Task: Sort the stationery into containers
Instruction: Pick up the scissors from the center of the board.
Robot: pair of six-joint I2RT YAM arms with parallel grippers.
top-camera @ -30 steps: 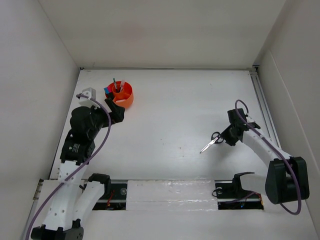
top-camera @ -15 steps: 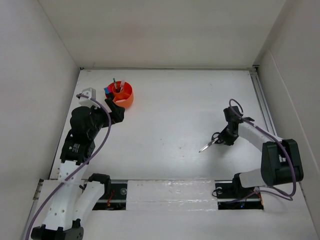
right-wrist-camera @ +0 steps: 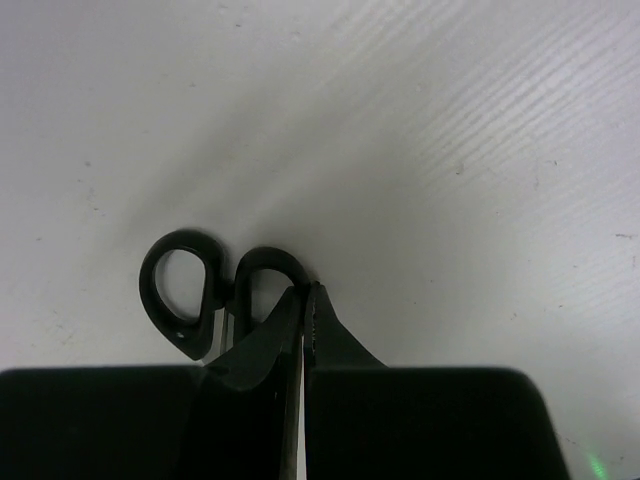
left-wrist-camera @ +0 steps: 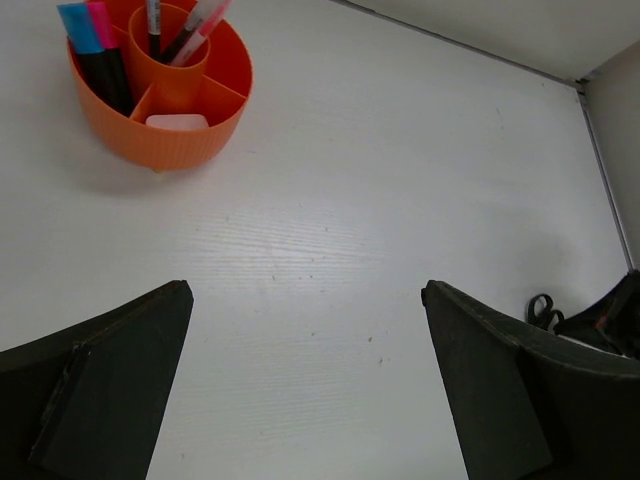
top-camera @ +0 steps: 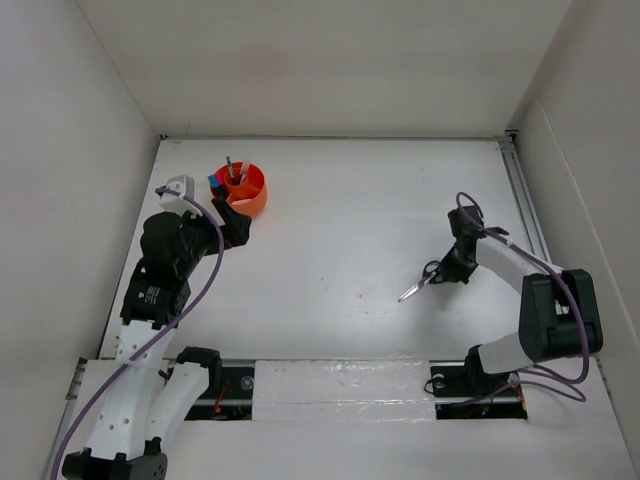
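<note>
The orange organiser [top-camera: 243,188] stands at the far left of the table. In the left wrist view [left-wrist-camera: 160,110] it holds highlighters [left-wrist-camera: 97,50] with blue and pink caps, pens [left-wrist-camera: 172,25] in the centre well and a white eraser [left-wrist-camera: 177,121]. My left gripper [left-wrist-camera: 305,290] is open and empty, just near of the organiser [top-camera: 234,226]. The black-handled scissors [top-camera: 421,282] lie at the right. My right gripper [right-wrist-camera: 305,300] is shut on the rim of one handle loop [right-wrist-camera: 268,268], low over the table [top-camera: 446,270].
White walls close in the table on the left, back and right. A metal rail [top-camera: 522,195] runs along the right edge. The arm bases and a taped strip [top-camera: 340,385] lie along the near edge.
My right arm has folded in and turned at the wrist, and the gripper has settled onto the scissors' handles. The scissors have barely shifted. The left arm has not moved.
</note>
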